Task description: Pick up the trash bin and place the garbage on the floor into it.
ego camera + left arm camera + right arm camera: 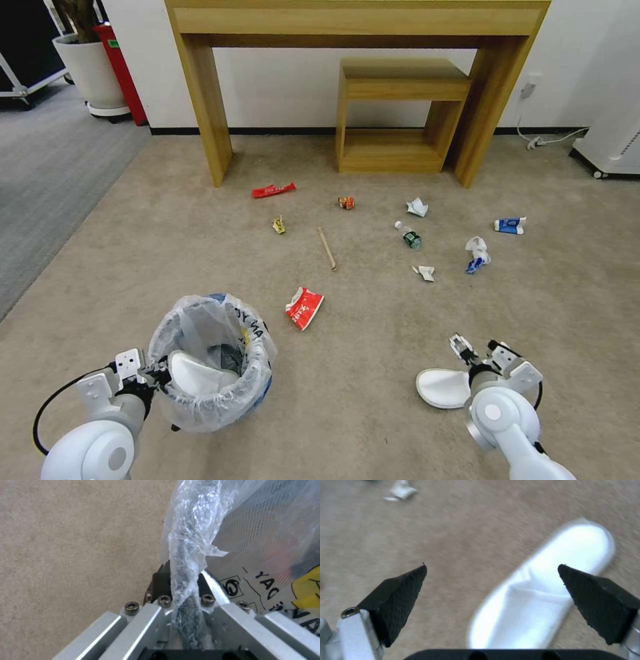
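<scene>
- The floor (373,400), tan carpet, ran from both grippers out to a wooden desk (360,27) against the wall, with a small wooden shelf unit (393,120) under it.
- The trash bin (220,393), blue and lined with a crinkly bag, sat just ahead of the left gripper (159,377), which reached forward low over the carpet from the robot's left side.
- The left wrist view gave what the head view could not: the left gripper (181,580) was clenched on the bin's bag-wrapped rim (190,542), one dark pad on each side, with black lettering on the bag just inside.
- A white slipper (443,388) lay on the carpet below and just to the inner side of the right gripper (479,348); another white slipper (200,373) lay inside the bin.
- The right wrist view showed the right gripper (491,568) released, its black pads wide apart above the slipper (540,592), the arm angled down from the robot's right side.
- The garbage lay well ahead of both grippers: a red packet (304,308) nearest, then a wooden stick (327,248), a small bottle (408,236), a blue-white packet (510,225), crumpled paper (417,207), a red wrapper (273,191), and tiny yellow (279,226) and orange (345,203) wrappers.
</scene>
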### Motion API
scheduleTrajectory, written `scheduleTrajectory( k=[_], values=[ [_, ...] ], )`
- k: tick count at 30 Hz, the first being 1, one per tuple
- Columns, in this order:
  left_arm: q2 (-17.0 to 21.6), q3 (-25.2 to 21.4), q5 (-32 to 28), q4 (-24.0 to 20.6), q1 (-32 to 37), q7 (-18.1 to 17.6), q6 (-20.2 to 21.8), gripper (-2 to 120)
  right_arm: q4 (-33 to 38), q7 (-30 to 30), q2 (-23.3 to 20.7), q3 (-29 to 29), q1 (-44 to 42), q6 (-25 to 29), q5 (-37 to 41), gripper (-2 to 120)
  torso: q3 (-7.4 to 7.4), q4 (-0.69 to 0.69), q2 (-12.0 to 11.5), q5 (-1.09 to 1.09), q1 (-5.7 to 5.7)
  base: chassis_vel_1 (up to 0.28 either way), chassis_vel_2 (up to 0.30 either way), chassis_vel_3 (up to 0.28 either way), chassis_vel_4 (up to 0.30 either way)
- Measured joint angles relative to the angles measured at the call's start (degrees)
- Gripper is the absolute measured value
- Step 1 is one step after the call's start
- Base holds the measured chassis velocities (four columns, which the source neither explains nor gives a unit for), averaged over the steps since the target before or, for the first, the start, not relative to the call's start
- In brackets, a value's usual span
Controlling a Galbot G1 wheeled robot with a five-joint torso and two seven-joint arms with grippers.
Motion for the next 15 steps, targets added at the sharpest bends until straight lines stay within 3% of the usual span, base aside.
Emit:
scheduleTrajectory(
  k=[15],
  values=[
    [0.2, 0.1, 0.2, 1.4, -0.5, 0.1, -0.4, 1, -15.2, 2.3, 6.5, -3.5, 8.1, 0.0, -2.0, 100, 0.00, 0.01, 0.0, 0.00, 0.00, 0.000, 0.000, 0.000, 0.000]
  ],
)
